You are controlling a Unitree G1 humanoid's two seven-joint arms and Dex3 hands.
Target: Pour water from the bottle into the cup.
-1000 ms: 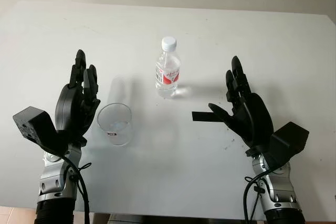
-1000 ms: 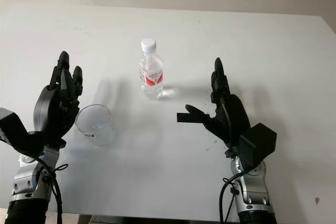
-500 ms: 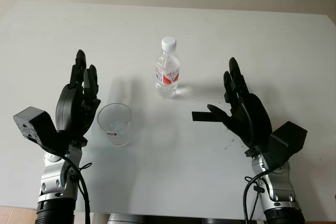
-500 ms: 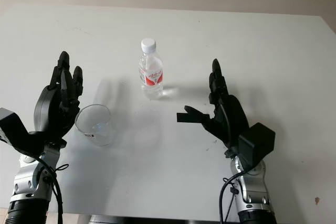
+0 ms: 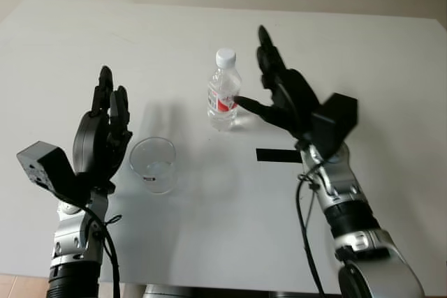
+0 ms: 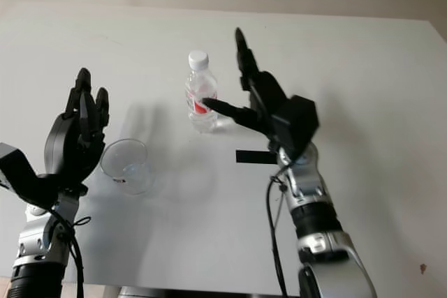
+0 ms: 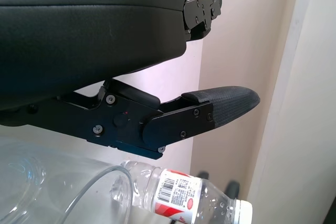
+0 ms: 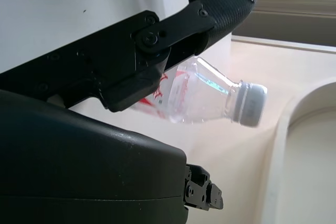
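Risk, tipping: my right hand [image 5: 269, 92] sits just beside the bottle [image 5: 223, 99], thumb tip at the red label and fingers up past the cap [image 5: 225, 56]. I judge that a closing grip landing off-centre or too high would shove the bottle over; it is light, narrow and stands free.
Risk, squeeze: the walls look thin and soft, so I expect a hard grip to buckle them.
Risk, cap: it is on, so no water can come out until it is off. I cannot say how tight it is.
Risk, cup: the cup [image 5: 153, 164] is clear, light and open at the top. A sweep of the bottle toward it, or a nudge from my left hand [image 5: 103, 141], could slide it or knock it down.
Right hand state: open, holding nothing, bracketing the bottle on its right side. I cannot tell if the thumb touches the label.
Left hand state: open, upright, just left of the cup, well left of the bottle, idle.
Bottle look: small clear plastic, white cap, red and white label with a barcode in the left wrist view, upright, water inside; I cannot read the level.
Bottle place: on the white counter [image 5: 209, 228], behind and right of the cup, apart from it.
Cup look: upright, seemingly empty, small label near its base.
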